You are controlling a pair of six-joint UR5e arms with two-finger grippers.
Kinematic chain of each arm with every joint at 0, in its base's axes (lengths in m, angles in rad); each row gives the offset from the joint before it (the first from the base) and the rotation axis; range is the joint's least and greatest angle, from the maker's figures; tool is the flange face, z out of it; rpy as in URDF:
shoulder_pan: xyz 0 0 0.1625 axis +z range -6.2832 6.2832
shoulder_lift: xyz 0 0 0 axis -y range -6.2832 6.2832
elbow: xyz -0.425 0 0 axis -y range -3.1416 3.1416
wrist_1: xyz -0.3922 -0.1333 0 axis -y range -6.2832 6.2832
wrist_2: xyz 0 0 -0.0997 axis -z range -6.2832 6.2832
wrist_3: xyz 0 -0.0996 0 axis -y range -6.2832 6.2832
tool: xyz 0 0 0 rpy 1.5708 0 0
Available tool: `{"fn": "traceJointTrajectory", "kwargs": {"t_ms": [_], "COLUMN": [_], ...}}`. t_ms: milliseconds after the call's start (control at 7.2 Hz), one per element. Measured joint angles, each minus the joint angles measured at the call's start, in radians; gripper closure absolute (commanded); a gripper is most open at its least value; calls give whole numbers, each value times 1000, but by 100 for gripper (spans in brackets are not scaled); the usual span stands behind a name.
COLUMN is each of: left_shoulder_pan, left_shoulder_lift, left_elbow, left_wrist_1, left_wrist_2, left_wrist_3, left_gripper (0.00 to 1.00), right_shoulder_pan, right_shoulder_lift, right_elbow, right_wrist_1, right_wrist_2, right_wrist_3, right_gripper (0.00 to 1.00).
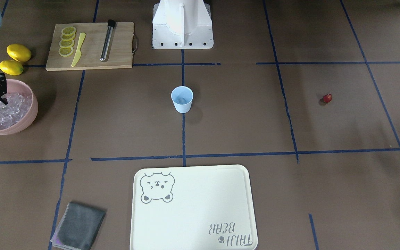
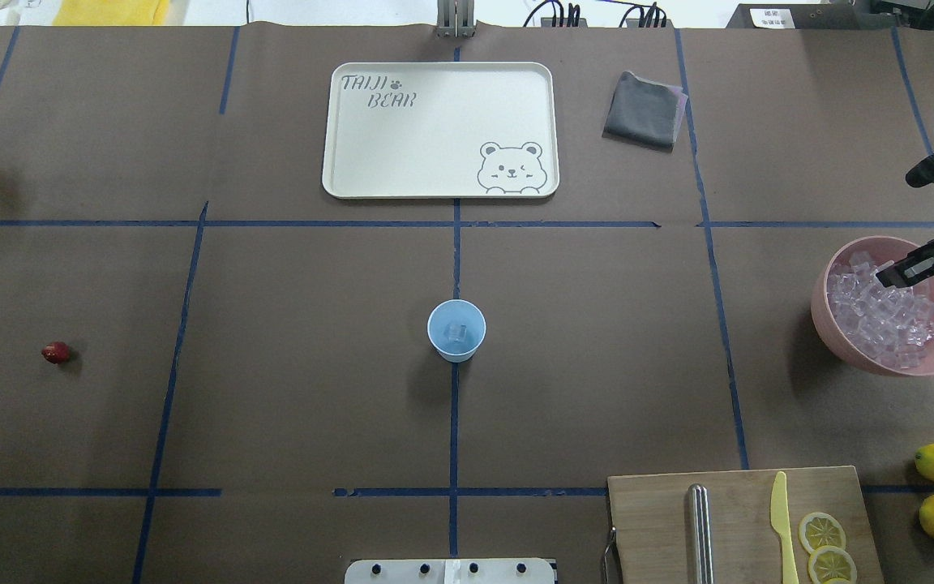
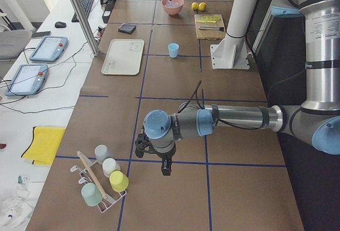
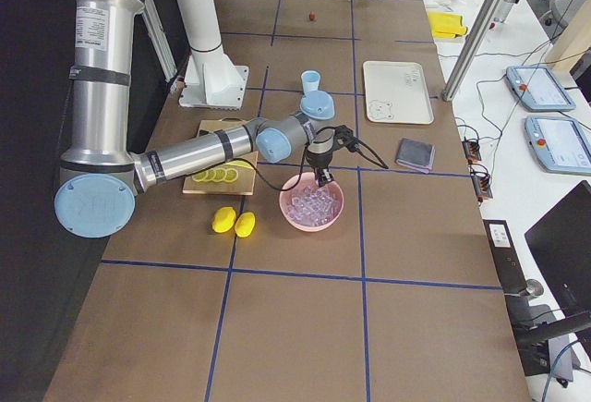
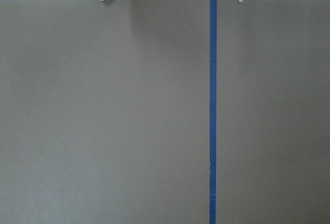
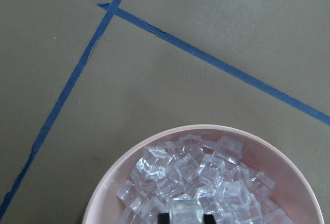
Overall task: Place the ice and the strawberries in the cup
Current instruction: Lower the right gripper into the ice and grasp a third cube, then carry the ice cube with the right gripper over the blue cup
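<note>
Overhead, a brown table crossed by blue tape lines. Near its middle stands a light blue cup, upright, with a single clear cube lying in its bottom. A pink bowl sits well apart from the cup on the robot's right, heaped with ice. The right hand is lowered into the bowl, and in its wrist view the two dark fingertips are closed narrowly on an ice cube at the top of the heap. One small red strawberry lies on the bare table far out on the robot's left, well apart from the cup.

The left hand hangs well above the table at the far left end, near a rack of upturned cups. It shows only in the side view, so I cannot tell whether its fingers are wide or narrow. Its wrist view shows only table, tape and part of a yellow cup.
</note>
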Motion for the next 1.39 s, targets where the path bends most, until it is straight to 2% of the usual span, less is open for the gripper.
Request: {"fn": "traceJointTrajectory", "kwargs": {"t_ms": [417, 695, 834, 1112, 1390], "left_shoulder_pan": [0, 0, 0, 0, 0], "left_shoulder_lift": [0, 0, 0, 0, -2], "left_elbow": [1, 1, 0, -5, -7], "left_wrist_1": [3, 2, 0, -2, -3], "left_wrist_2": [0, 0, 0, 1, 1], "left_wrist_3": [0, 0, 2, 4, 5], "left_gripper": [0, 0, 0, 0, 0], "right_shoulder_pan": [3, -101, -174, -348, -497], "right_shoulder_lift": [63, 192, 294, 550, 734], "right_elbow": [26, 27, 27, 16, -43], "right_wrist_1": [-2, -16, -77, -301, -392], "right_wrist_2": [-1, -10, -29, -155, -276], "right_wrist_3": [128, 367, 486, 676, 834], "right_gripper": [100, 100, 100, 99, 98]}}
